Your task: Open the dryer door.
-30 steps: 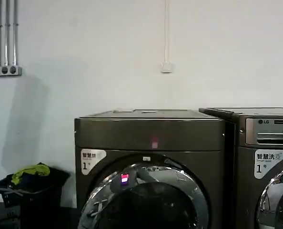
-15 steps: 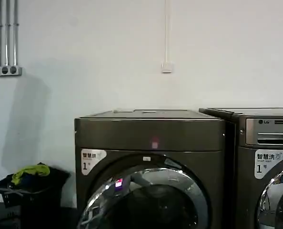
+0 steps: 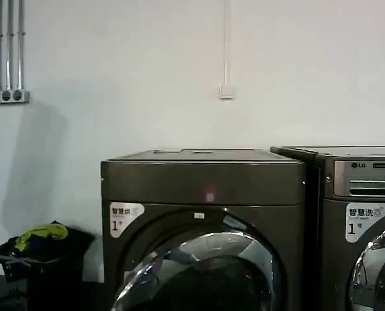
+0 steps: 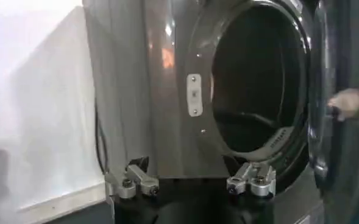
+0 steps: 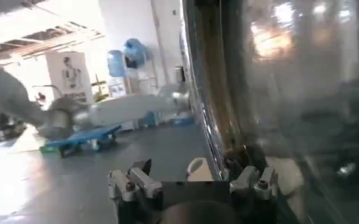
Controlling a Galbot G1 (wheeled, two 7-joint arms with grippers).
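Swung ajar from the dryer [image 3: 202, 184], the door [image 3: 202, 272] is seen with chrome ring and dark glass. The left tool [image 4: 190, 182] is spread open before the drum; the right tool [image 5: 191, 182] is opened at the door's rim.

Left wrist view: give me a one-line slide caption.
Left gripper, fingers open, faces the dryer and its exposed dark drum opening, the dryer door swung open.

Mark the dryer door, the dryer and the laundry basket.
dryer door [image 3: 202, 249]: head view, top of its chrome ring.
dryer [image 3: 179, 181]: head view, plain upper panel.
laundry basket [image 3: 24, 269]: head view, dark front wall.
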